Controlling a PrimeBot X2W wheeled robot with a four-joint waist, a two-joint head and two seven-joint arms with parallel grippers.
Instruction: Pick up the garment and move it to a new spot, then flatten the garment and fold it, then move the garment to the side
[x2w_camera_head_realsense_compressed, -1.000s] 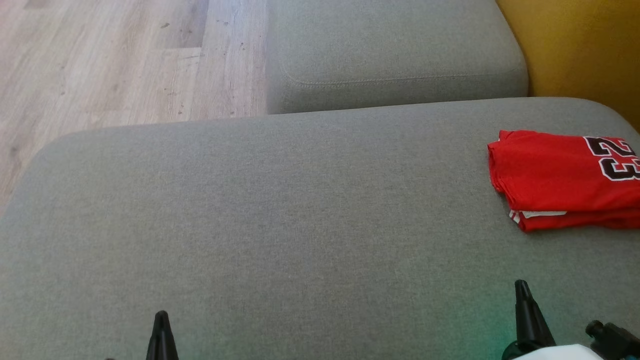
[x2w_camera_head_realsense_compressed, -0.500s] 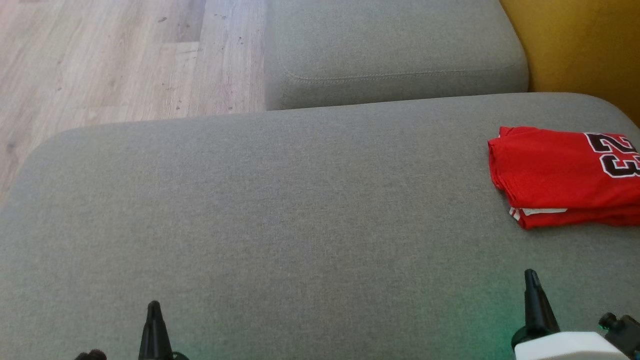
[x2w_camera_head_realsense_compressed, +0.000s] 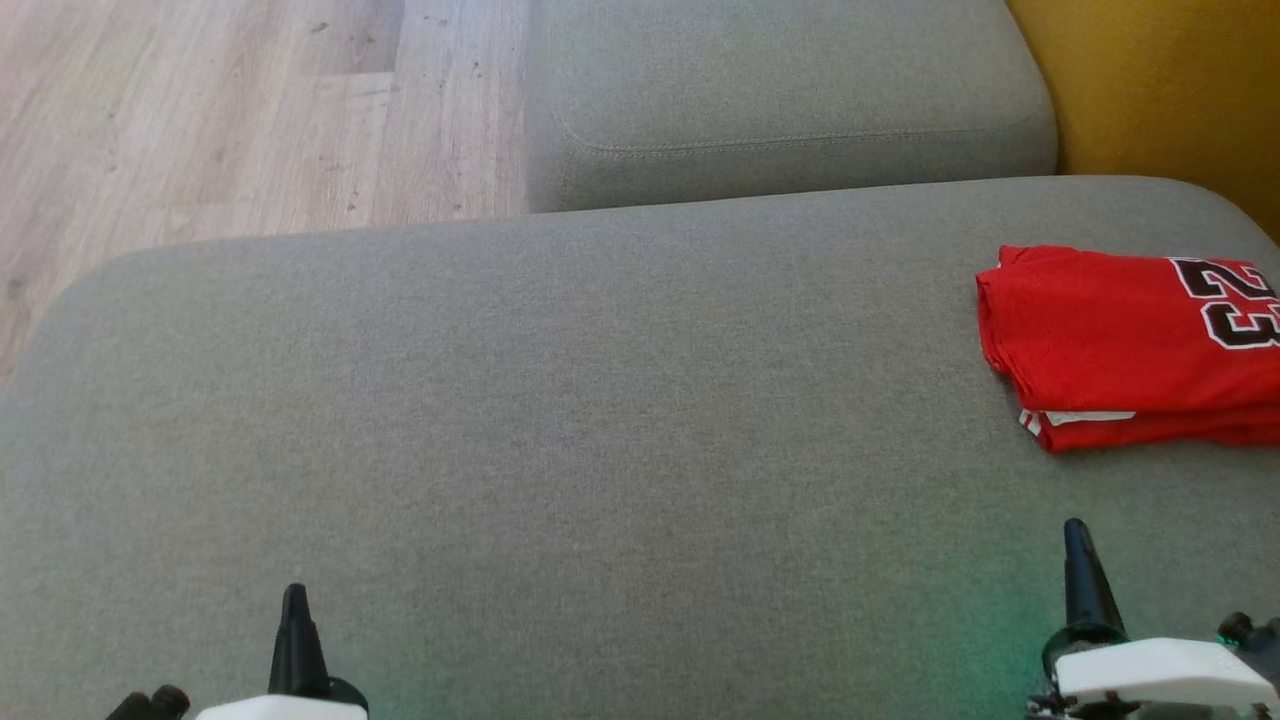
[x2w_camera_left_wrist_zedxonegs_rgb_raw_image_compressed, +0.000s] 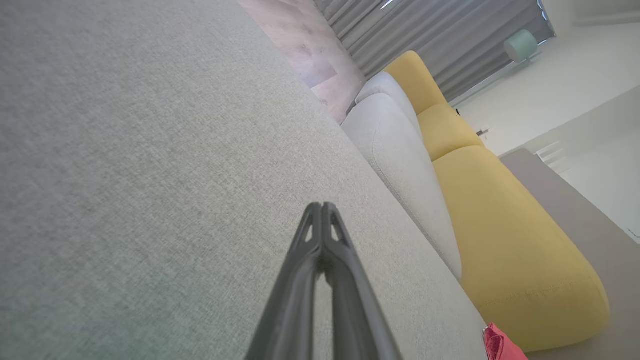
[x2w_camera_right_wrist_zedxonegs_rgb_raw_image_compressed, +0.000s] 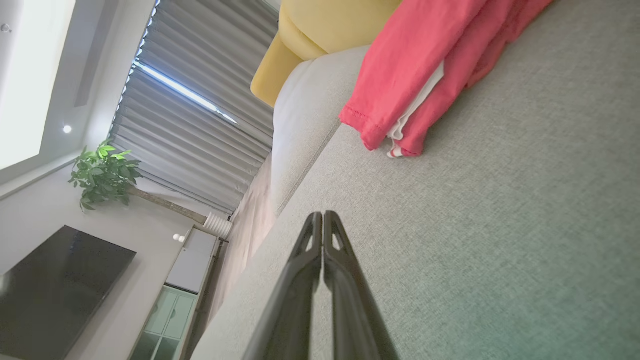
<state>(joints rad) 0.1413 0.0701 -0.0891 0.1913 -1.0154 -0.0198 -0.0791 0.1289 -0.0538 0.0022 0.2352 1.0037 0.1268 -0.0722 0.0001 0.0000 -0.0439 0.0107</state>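
1 folded garment (x2w_camera_head_realsense_compressed: 1120, 345), beyond right gripper (x2w_camera_head_realsense_compressed: 1076, 530)

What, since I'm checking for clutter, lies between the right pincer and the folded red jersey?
Just bare grey cushion, from right pincer to jersey, per the head view.

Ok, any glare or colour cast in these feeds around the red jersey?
Head view: sharp and evenly lit, but a faint green glow tints the grey cushion beside the right claw, and the red jersey runs off the right edge. Right wrist view: tilted, bright streak between the curtains, jersey crisp.
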